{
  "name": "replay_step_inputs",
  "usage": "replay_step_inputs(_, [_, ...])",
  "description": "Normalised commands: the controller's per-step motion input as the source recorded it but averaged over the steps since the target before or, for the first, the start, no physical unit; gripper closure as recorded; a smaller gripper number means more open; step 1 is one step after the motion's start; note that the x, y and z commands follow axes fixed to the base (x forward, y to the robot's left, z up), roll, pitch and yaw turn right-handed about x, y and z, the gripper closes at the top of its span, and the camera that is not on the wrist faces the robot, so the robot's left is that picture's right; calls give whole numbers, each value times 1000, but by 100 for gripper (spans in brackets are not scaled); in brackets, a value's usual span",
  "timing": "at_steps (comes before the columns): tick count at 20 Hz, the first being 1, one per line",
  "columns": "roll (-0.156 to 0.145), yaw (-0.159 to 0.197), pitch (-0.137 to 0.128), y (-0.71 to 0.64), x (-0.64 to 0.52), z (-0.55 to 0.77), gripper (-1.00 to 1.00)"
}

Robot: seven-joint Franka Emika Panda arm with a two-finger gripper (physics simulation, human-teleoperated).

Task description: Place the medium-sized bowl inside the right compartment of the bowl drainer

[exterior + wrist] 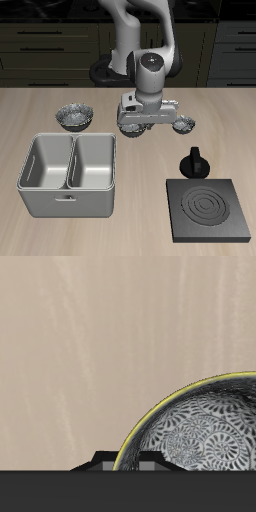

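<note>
Lowered fingers (148, 127), grip unclear, at medium-sized bowl's rim; three bowls; one bowl drainer (68, 177).

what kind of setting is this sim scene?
Likely a kitchen counter: dark cabinet fronts behind the wooden table, a two-bin bowl drainer, a black stove burner, and patterned bowls.

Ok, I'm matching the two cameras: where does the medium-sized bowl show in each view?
Exterior view: the medium-sized bowl sits mid-table, farther back than the bowl drainer, partly hidden under the tool.
Wrist view: a patterned bowl, apparently the same one, lies close by the tool and is cut off by the frame.
Shared landmark: the tool.
</note>
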Motion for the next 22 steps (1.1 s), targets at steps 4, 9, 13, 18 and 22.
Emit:
replay_step_inputs(4, [-9,2,-41,-73,2,240,100])
replay_step_inputs(9, [-7,-6,-34,-94,10,277,100])
replay_step_inputs(13, [-20,7,-99,-162,-53,642,100])
replay_step_inputs(18, [-8,-1,-43,-96,-69,409,100])
replay_step_inputs(22, [-29,9,-71,-63,-96,522,100])
